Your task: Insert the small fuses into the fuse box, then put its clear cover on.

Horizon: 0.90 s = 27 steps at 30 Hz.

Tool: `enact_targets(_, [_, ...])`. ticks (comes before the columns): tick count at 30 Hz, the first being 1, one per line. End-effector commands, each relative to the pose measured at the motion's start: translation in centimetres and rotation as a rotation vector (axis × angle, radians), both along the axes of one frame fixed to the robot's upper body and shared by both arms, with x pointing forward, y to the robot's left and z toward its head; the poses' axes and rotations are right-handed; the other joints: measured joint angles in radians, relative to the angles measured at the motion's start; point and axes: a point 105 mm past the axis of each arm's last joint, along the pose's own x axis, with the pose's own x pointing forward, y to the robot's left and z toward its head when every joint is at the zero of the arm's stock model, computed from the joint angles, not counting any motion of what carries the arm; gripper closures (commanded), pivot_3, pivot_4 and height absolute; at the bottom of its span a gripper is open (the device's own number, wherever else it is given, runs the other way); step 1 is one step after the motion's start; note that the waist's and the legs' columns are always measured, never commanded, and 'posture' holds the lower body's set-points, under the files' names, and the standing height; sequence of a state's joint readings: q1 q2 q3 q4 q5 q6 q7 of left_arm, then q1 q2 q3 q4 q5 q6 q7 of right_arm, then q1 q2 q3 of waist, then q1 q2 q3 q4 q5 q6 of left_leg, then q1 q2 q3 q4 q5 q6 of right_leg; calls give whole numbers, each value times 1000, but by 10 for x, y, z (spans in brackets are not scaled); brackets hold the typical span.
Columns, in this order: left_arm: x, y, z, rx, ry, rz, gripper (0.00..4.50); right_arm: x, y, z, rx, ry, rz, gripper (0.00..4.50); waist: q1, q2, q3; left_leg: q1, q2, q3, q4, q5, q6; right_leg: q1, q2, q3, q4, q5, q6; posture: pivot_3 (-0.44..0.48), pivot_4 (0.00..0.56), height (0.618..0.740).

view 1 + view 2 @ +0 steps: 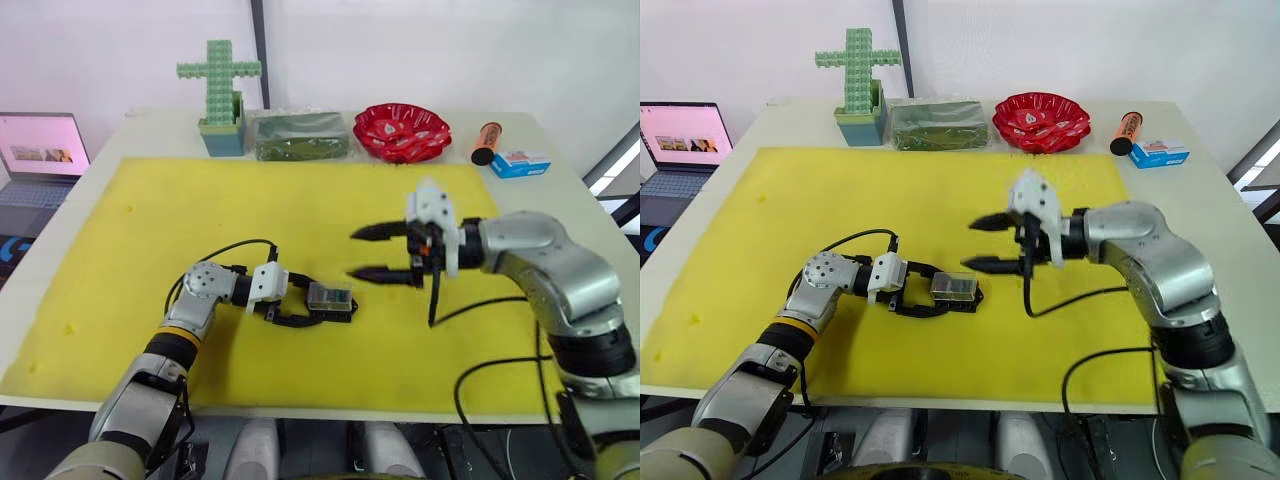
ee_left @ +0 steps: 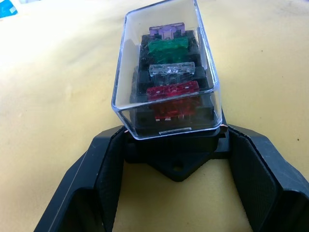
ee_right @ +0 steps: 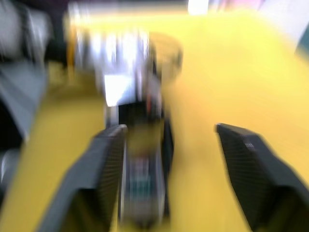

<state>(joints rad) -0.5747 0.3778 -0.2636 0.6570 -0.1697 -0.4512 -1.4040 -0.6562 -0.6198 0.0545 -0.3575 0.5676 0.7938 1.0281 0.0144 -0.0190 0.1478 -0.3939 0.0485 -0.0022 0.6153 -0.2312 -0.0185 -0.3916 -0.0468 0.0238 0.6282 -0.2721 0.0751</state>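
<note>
Sitting near the middle of the yellow mat (image 1: pixel 300 200) on the counter (image 1: pixel 560 180), the fuse box (image 2: pixel 174 121) already carries the small fuses (image 2: pixel 171 72) under the clear cover (image 2: pixel 164 29). Left tool (image 1: pixel 310 312) grips the box's base end, long axis running straight away from it. Right tool (image 1: pixel 365 252) hangs just beside, fingers spread and empty. Closing of the right tool appears next.

Left gripper (image 1: pixel 325 310) clamped low; right gripper (image 1: pixel 362 252) spread wide.
</note>
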Motion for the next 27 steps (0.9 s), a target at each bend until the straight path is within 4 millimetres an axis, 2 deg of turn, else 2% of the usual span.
enact_targets(1, [-1,5,-17,67,43,16,1708,-3,8,19,62,-51,15,2770,1,0,0,0,0,0,0,0,0,0,0,0,0,0,0,0,150,740])
enact_targets(4, [-1,4,-17,68,42,12,1708,-3,15,20,80,-49,24,3852,0,0,0,0,0,0,0,0,0,0,-2,0,0,0,0,0,150,740])
enact_targets(6, [-2,4,-16,70,41,10,1708,0,19,12,73,-36,17,4474,0,0,0,0,0,0,0,0,0,0,-2,0,0,0,0,0,150,740])
enact_targets(7, [-2,4,-16,70,42,9,1708,0,20,-2,47,-3,7,4474,0,0,0,0,0,0,0,0,0,0,-2,0,0,0,0,0,150,740])
enact_targets(8, [-2,4,-16,69,42,7,1708,1,20,-30,-2,63,-5,4474,0,-1,0,0,0,0,0,0,0,0,-2,0,0,0,0,0,150,740])
enact_targets(11, [-2,2,-16,67,43,4,1708,-5,15,-94,-109,202,-21,4474,0,-2,-1,0,0,-1,-1,0,0,0,-3,-2,-2,-1,-2,0,150,740])
enact_targets(12, [-3,1,-17,70,43,-1,1708,-9,5,-126,-186,262,-20,4474,0,-2,-1,-1,0,0,-1,0,0,0,-4,-2,-2,-1,-2,0,150,740])
enact_targets(13, [-3,0,-17,70,43,-3,1708,-11,-6,-150,-242,299,-28,4474,-2,0,-1,-1,0,0,0,0,0,0,-4,-1,-1,-1,-2,0,150,740])
enact_targets(15, [-3,0,-17,69,45,-3,1708,-9,-19,-171,-282,337,-54,4474,-4,5,-8,0,-1,3,0,0,0,1,-4,0,-2,-1,-1,0,150,740])
enact_targets(16, [-3,0,-18,71,45,-3,1708,-2,-23,-170,-259,344,-85,4474,-5,4,-11,4,-2,3,0,0,0,3,-4,0,-2,-1,-1,0,150,740])
enact_targets(19, [-4,2,-18,73,48,1,1708,9,-17,-142,-162,308,-89,4474,-4,2,-13,5,0,-1,0,0,0,2,-2,-2,-4,-1,-1,0,150,740])
enact_targets(23, [-5,3,-19,73,49,7,1708,5,2,-108,-68,252,-33,4474,-2,3,-12,2,0,0,-1,0,0,2,-3,-2,-4,-1,-2,0,150,740])
enact_targets(27, [-5,3,-19,70,51,11,1708,-5,17,-61,40,194,21,4474,-1,5,-11,-2,0,0,-1,0,0,-1,-3,-2,-3,-1,-2,0,150,740])
